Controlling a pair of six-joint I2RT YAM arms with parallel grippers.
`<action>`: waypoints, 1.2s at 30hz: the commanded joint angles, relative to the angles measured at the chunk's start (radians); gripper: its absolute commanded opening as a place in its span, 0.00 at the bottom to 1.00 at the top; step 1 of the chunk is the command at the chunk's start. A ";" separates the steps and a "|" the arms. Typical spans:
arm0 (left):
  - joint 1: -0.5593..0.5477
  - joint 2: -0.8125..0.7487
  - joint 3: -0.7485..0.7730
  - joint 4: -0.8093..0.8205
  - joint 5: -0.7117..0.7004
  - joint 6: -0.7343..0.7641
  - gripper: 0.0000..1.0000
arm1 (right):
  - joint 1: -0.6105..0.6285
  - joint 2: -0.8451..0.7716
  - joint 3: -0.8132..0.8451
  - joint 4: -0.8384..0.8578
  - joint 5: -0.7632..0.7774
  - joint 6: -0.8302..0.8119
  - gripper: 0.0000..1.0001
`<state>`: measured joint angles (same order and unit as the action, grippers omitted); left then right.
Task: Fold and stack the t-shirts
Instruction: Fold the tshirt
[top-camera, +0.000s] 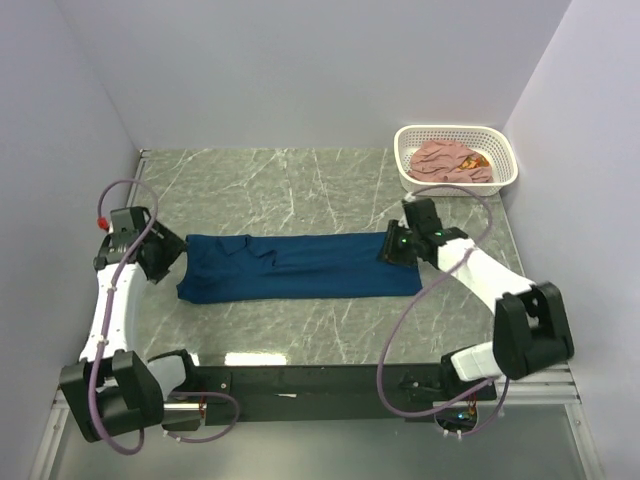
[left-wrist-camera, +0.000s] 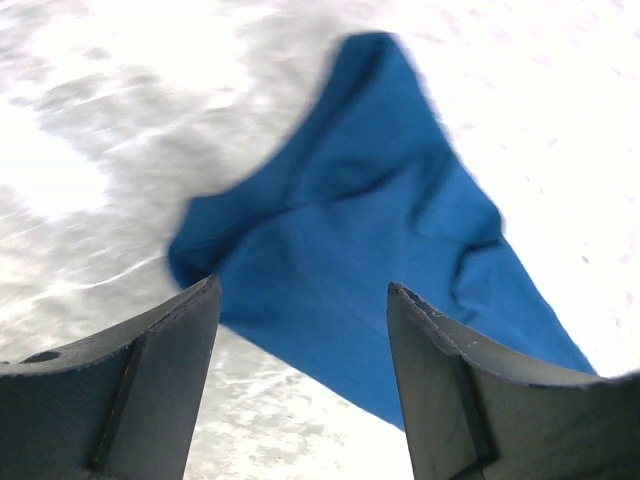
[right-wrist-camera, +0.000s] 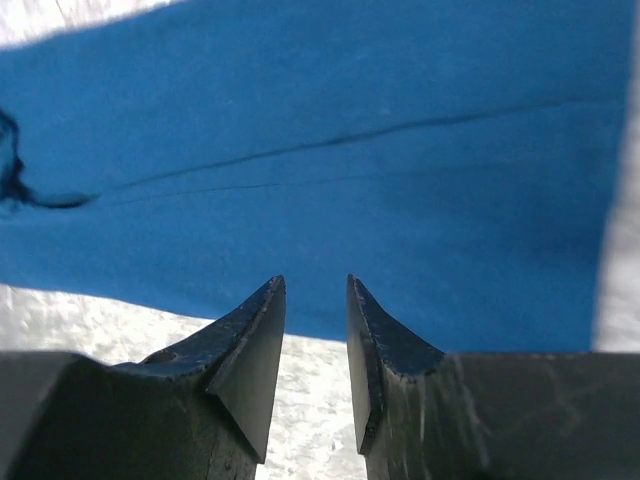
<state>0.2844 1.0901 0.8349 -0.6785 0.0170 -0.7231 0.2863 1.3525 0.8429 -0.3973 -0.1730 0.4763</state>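
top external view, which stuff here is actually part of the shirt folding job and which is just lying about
Part of the job:
- navy t-shirt, laid out as a long band on the table
- pink t-shirt, bunched up in the basket

Just lying about:
- white basket, at the far right corner
- marble-look table

The navy t-shirt (top-camera: 300, 265) lies flat on the table (top-camera: 300, 185), folded into a long left-to-right band, rumpled at its left end. The pink t-shirt (top-camera: 452, 160) sits bunched, apparently unfolded, in the white basket (top-camera: 455, 188).
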 joint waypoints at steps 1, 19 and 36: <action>-0.079 0.020 0.066 0.032 0.000 0.044 0.73 | 0.071 0.080 0.073 0.058 -0.046 -0.042 0.38; -0.266 0.562 0.308 0.206 0.144 -0.019 0.46 | 0.597 0.594 0.649 0.140 0.159 -0.359 0.34; -0.268 0.654 0.273 0.246 0.147 0.002 0.62 | 0.711 0.962 1.045 0.095 0.400 -0.467 0.35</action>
<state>0.0189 1.7439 1.1213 -0.4553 0.1532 -0.7265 0.9890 2.2948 1.8194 -0.2970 0.1616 0.0395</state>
